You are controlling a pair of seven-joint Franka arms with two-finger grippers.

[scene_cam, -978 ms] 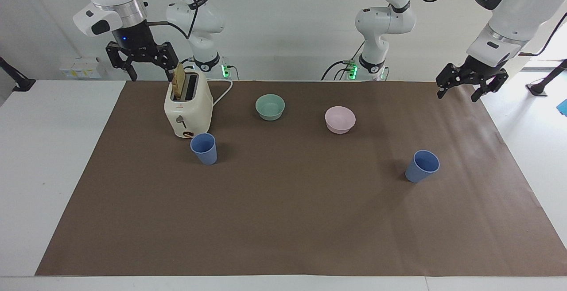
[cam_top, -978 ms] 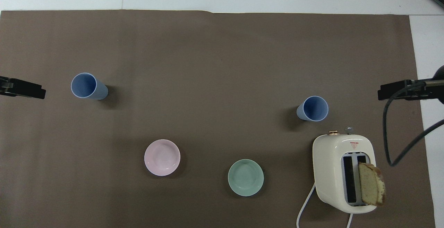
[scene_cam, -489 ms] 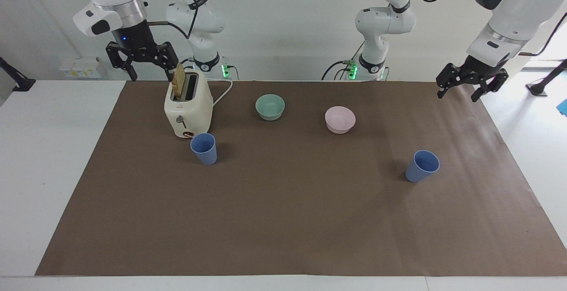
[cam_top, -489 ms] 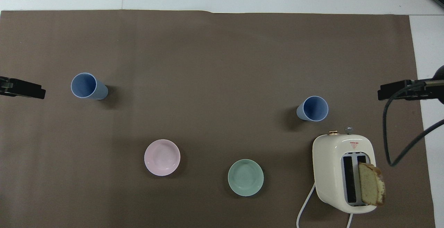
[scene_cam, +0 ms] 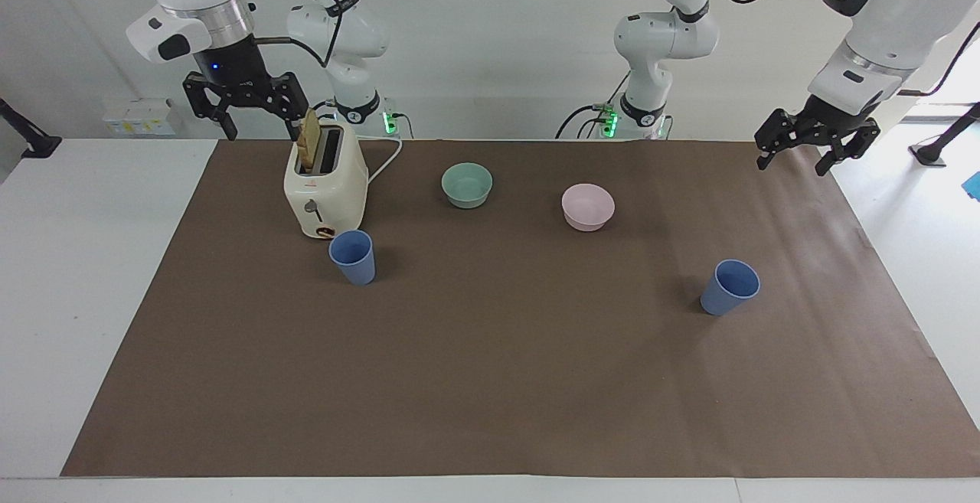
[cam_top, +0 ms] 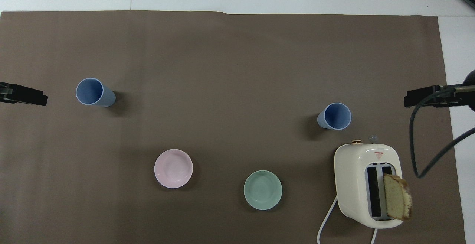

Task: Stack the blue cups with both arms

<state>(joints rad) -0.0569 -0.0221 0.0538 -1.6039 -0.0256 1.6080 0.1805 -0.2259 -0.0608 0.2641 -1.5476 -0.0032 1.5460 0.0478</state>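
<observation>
Two blue cups stand upright on the brown mat. One cup stands just beside the toaster, farther from the robots than it. The other cup stands toward the left arm's end. My right gripper is open and empty, raised over the mat's edge beside the toaster. My left gripper is open and empty, raised over the mat's edge at its own end. In the overhead view only one fingertip of each shows: the left one and the right one.
A cream toaster holds a slice of bread sticking up from one slot, and its cord trails toward the robots. A green bowl and a pink bowl sit nearer to the robots than the cups.
</observation>
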